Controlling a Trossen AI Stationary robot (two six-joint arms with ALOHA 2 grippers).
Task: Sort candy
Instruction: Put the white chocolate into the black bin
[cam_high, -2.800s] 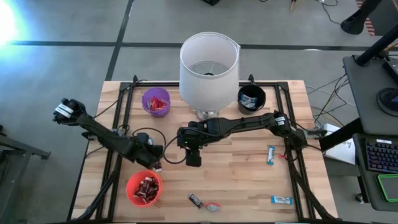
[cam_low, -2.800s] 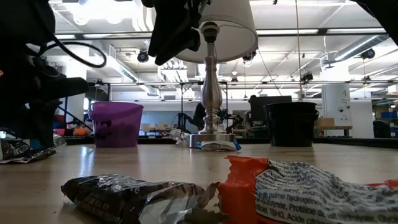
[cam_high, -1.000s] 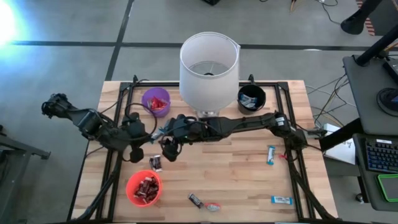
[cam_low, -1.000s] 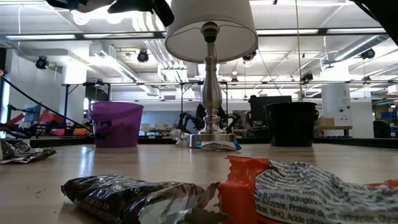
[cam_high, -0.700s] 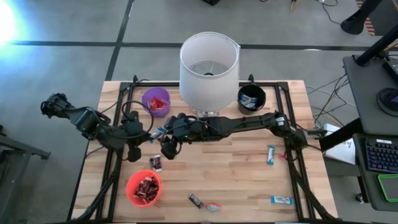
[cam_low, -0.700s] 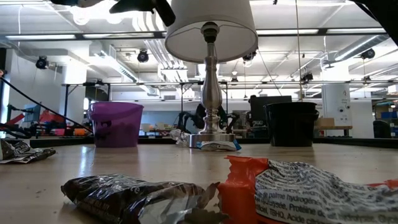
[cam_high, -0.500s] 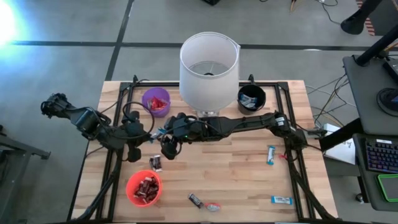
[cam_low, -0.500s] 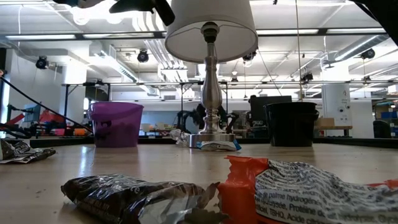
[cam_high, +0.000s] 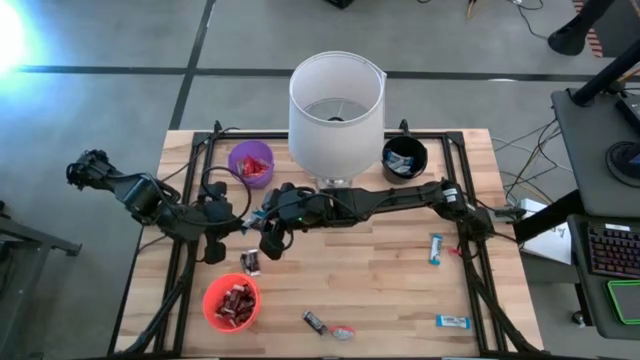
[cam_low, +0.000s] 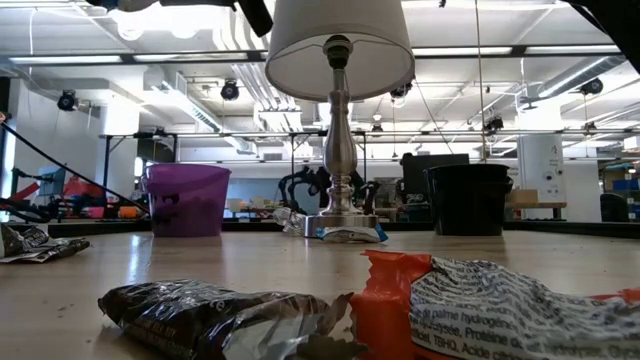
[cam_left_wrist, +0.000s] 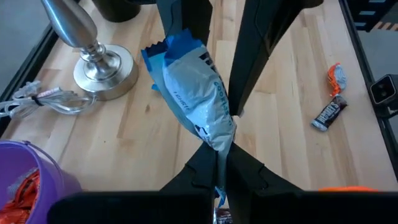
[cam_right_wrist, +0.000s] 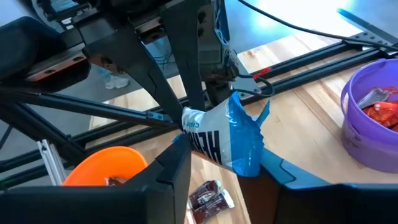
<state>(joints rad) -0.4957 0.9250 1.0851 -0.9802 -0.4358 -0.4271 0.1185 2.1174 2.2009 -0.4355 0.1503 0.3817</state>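
Both arms now met mid-table, right tool narrowed around blue candy, brown candy dropped

lamp between purple cup and black cup.

This is looking like a robotics lab or workshop. A wooden table is sitting on a grey concrete floor, cables are trailing beside it, and behind it an open hall with exposed ceiling ducts, strip lights and workbenches is showing.
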